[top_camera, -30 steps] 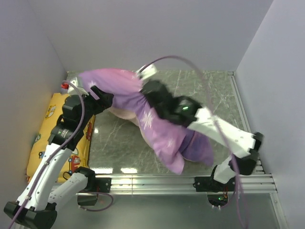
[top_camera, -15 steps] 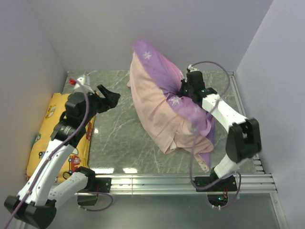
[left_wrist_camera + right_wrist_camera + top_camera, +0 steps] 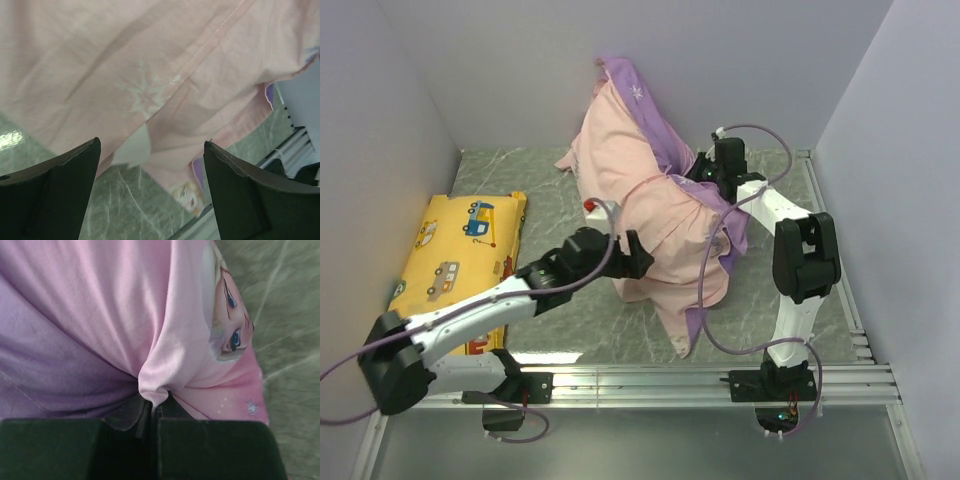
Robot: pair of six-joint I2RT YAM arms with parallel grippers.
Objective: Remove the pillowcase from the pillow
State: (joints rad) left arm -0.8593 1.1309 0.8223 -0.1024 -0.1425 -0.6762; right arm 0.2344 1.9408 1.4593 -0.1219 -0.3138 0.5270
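Note:
The pillowcase [image 3: 630,190] is bunched up high in the middle of the table, mostly showing its pale pink reverse, with purple printed edges. My right gripper [image 3: 705,172] is at its back right side, shut on a fold of the fabric [image 3: 152,390] beside the printed princess face. My left gripper [image 3: 638,255] is open and empty at the cloth's lower left edge; its fingers [image 3: 60,195] frame the pink fabric [image 3: 150,60] well above the table. The white pillow is hidden; a small white patch [image 3: 132,150] shows under the fabric edge, and I cannot tell what it is.
A yellow vehicle-print pillow [image 3: 460,255] lies at the left wall. Walls close the back and both sides. An aluminium rail [image 3: 650,380] runs along the near edge. The right arm's cable [image 3: 705,290] loops in front of the hanging cloth.
My left arm has swung from the back left to the centre, up to the cloth's lower left edge. The pillowcase now shows more pink reverse. My right gripper keeps its hold.

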